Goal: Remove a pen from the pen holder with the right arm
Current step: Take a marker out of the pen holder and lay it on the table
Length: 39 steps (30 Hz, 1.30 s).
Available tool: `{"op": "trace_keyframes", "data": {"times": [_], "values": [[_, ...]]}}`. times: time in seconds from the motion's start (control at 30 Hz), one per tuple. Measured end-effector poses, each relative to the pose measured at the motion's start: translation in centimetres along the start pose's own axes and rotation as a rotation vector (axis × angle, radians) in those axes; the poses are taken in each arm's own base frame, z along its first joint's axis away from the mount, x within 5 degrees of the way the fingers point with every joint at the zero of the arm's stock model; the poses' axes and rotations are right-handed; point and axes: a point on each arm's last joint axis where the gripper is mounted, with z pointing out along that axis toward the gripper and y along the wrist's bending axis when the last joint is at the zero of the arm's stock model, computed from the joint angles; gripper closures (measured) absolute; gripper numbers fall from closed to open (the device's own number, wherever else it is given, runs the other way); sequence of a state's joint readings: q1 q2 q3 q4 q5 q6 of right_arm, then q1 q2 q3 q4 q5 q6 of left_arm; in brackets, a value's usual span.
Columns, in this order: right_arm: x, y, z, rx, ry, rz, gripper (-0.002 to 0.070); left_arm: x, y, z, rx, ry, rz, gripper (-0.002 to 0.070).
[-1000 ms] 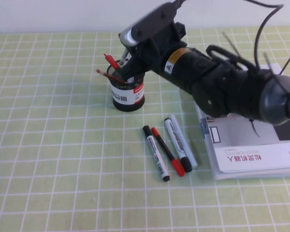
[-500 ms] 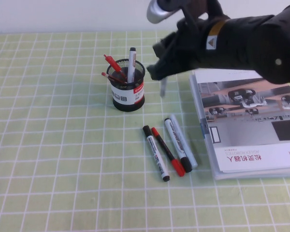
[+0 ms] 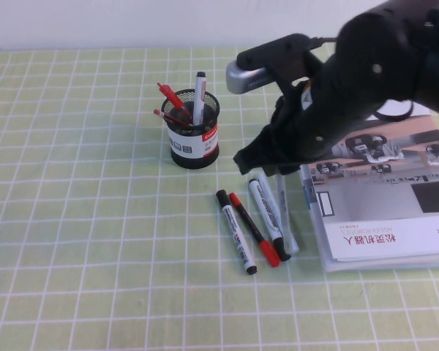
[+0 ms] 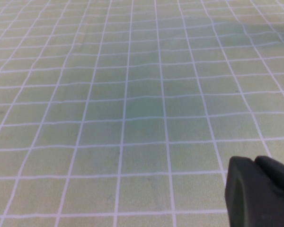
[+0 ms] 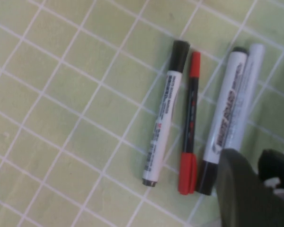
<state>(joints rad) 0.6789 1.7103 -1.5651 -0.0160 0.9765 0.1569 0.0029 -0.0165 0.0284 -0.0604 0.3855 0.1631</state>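
While the left gripper (image 4: 259, 194) hovers over the green gridded worktop (image 3: 73, 219), open or closed I cannot tell, the right arm hangs to the robot's right of the black mesh pen holder (image 3: 194, 142). A booklet (image 3: 380, 212) lies farther right. Loose markers (image 3: 268, 218) lie nearer the robot than the holder. Above them the right gripper (image 5: 260, 182) is clenched on a slim grey pen (image 3: 281, 191), clear of the holder.
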Motion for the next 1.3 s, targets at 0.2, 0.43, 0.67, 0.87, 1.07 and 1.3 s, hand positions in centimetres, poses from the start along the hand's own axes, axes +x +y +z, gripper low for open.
{"op": "trace_keyframes", "data": {"times": [0.2, 0.43, 0.67, 0.87, 1.07, 1.3], "values": [[-1.7, 0.8, 3.8, -0.034, 0.113, 0.032, 0.0643, 0.0, 0.0, 0.0, 0.0, 0.0, 0.0, 0.0681], [-3.3, 2.1, 8.9, -0.135, 0.18, 0.03, 0.0643, 0.0, 0.0, 0.0, 0.0, 0.0, 0.0, 0.0681], [-4.5, 2.5, 12.1, -0.148, 0.205, 0.008, 0.0643, 0.0, 0.0, 0.0, 0.0, 0.0, 0.0, 0.0681], [-4.8, 2.6, 13.9, -0.155, 0.194, 0.014, 0.0643, 0.0, 0.0, 0.0, 0.0, 0.0, 0.0, 0.0681], [-4.7, 2.5, 15.8, -0.158, 0.173, 0.027, 0.0643, 0.0, 0.0, 0.0, 0.0, 0.0, 0.0, 0.0681], [-4.5, 1.9, 16.7, -0.144, 0.19, 0.033, 0.0589, 0.0, 0.0, 0.0, 0.0, 0.0, 0.0, 0.0681]]}}
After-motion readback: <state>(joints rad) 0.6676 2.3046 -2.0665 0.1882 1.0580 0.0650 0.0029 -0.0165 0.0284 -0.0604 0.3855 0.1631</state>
